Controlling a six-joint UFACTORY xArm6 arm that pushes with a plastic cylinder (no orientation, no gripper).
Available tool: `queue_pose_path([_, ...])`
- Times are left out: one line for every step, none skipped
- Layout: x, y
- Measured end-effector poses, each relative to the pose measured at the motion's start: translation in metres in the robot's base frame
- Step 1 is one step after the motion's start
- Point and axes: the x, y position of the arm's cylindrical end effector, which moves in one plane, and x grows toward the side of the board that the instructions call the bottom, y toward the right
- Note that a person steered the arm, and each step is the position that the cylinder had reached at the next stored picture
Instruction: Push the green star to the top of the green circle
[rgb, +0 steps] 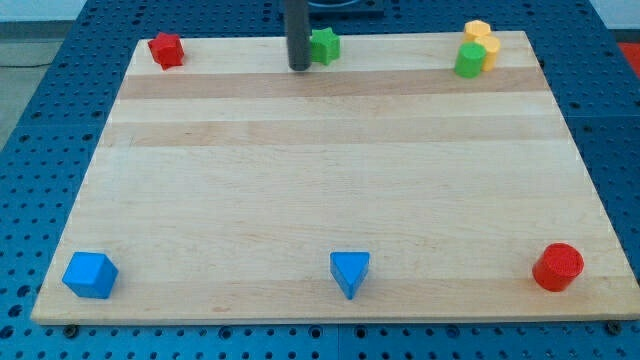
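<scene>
The green star (324, 45) lies at the top edge of the wooden board (330, 180), near the middle. My tip (299, 66) is right beside it, on its left, close enough that I cannot tell whether they touch. The green circle (468, 61) sits at the view's top right, pressed against two yellow blocks.
Two yellow blocks (482, 40) sit at the top right, just above and to the right of the green circle. A red star (166, 49) is at the top left. A blue cube (90, 275), a blue triangle (349, 272) and a red cylinder (557, 267) line the bottom edge.
</scene>
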Motion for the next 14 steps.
queue_pose_path([-0.008,-0.031])
queue_pose_path([-0.029,-0.018])
queue_pose_path([-0.033,0.022])
queue_pose_path([-0.033,0.067])
queue_pose_path([-0.033,0.112])
queue_pose_path([-0.033,0.148])
queue_pose_path([-0.033,0.176])
queue_pose_path([-0.033,0.193])
queue_pose_path([-0.033,0.205])
queue_pose_path([-0.033,0.214])
queue_pose_path([-0.033,0.219])
queue_pose_path([-0.031,0.213])
queue_pose_path([0.017,0.185])
queue_pose_path([0.077,0.175])
